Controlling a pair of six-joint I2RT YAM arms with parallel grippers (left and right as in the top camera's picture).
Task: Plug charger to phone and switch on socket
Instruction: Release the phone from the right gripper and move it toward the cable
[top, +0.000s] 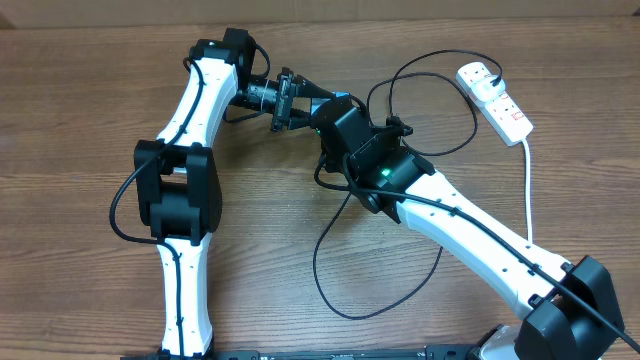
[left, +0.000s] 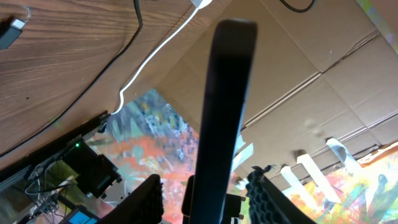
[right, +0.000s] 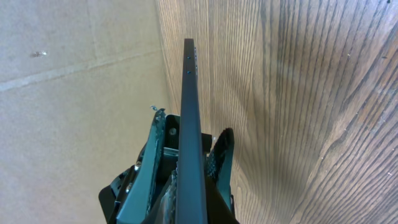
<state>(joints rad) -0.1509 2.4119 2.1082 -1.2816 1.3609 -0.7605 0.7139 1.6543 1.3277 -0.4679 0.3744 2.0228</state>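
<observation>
A phone (right: 189, 93), seen edge-on as a thin dark slab, is held upright off the table (top: 80, 250) in the upper centre of the overhead view. It is clamped between the fingers of the right gripper (right: 191, 132). The left gripper (left: 206, 182) straddles the same phone with its fingers spread, a gap visible on one side, so it appears not yet to grip it. The phone's screen and port cannot be made out.

The black charger (top: 318, 265) is looped over the table below and to the right of the phone. What looks like its connector tip (left: 13, 30) lies at the upper left of the left wrist view, well apart from both grippers. The white socket (top: 500, 100) lies at the upper right.

The step is judged to be handing the phone from the right gripper to the left. It is best kept firmly clamped, the port end left unobstructed, while the left gripper closes on it, before the right lets go.
</observation>
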